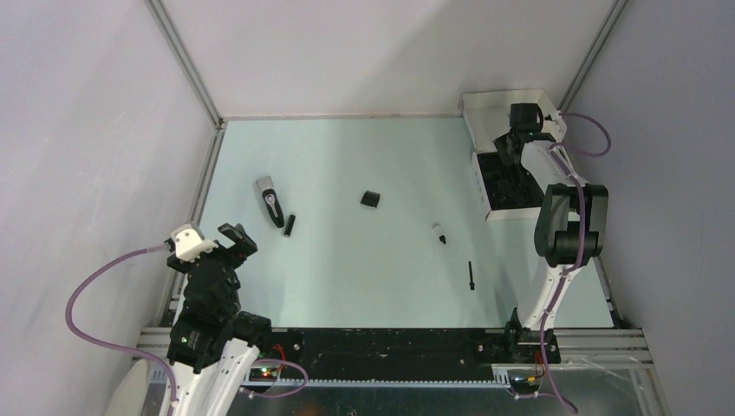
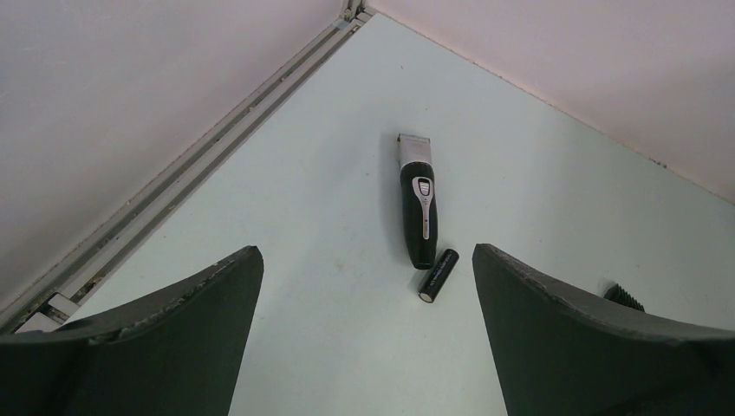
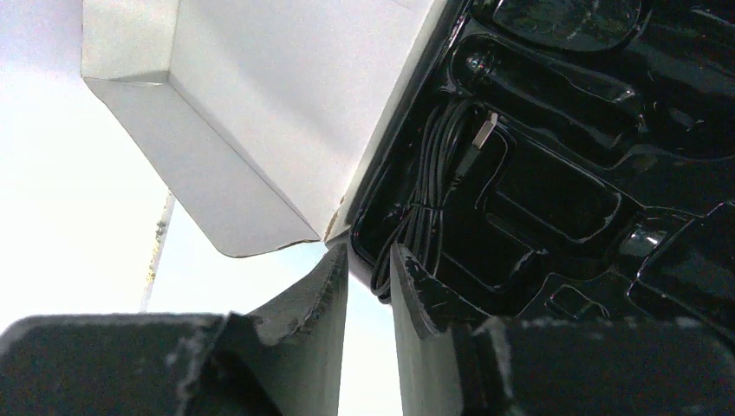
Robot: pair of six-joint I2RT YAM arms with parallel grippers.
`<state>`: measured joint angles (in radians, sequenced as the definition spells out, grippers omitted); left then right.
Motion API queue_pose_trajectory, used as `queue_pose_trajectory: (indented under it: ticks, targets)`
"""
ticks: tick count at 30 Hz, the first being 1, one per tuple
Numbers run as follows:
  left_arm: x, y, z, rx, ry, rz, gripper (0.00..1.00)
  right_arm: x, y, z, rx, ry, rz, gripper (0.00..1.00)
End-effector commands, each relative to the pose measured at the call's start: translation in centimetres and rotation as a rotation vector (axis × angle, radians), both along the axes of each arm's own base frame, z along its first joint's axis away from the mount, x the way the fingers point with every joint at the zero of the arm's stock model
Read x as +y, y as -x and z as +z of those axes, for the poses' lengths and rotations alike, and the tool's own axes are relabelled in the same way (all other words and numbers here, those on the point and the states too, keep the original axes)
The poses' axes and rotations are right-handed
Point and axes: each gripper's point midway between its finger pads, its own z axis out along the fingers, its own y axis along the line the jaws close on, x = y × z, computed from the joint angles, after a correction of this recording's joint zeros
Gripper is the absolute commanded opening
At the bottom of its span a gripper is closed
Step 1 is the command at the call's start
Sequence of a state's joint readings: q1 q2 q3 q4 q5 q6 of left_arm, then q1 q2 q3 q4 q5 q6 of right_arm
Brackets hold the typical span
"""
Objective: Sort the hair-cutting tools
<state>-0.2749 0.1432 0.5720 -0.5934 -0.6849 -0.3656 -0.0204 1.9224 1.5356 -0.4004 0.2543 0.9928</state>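
The silver-grey and black hair clipper [image 1: 270,201] lies on the table's left part, also in the left wrist view [image 2: 419,201]. A small black cylinder [image 1: 289,226] lies at its near end [image 2: 439,275]. A black blocky piece [image 1: 370,199] sits mid-table. A small white and black piece [image 1: 440,233] and the thin stick brush [image 1: 471,276] lie right of centre. The coiled cable [image 3: 433,186] lies in the box's black tray. My left gripper [image 1: 227,240] is open and empty, near of the clipper. My right gripper [image 3: 368,269] hovers at the tray's rim, jaws a narrow gap apart, nothing pinched.
The white box [image 1: 503,178] with its black tray [image 3: 555,182] stands at the back right, with its lid [image 3: 260,113] raised. Grey walls close in the table on the left, back and right. A metal rail [image 2: 199,165] runs along the left wall.
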Motion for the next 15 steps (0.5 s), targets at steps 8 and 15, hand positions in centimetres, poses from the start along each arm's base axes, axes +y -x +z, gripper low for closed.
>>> queue_pose_trajectory:
  ticks: [8,15]
  targets:
    - [-0.1,-0.3,0.6,-0.014,-0.007,-0.005,0.98,0.1,-1.0,-3.4,0.032,-0.085,0.052,0.26]
    - [-0.1,-0.3,0.6,-0.014,-0.007,-0.006,0.98,0.0,-0.3,-3.8,0.051,-0.086,0.074,0.25]
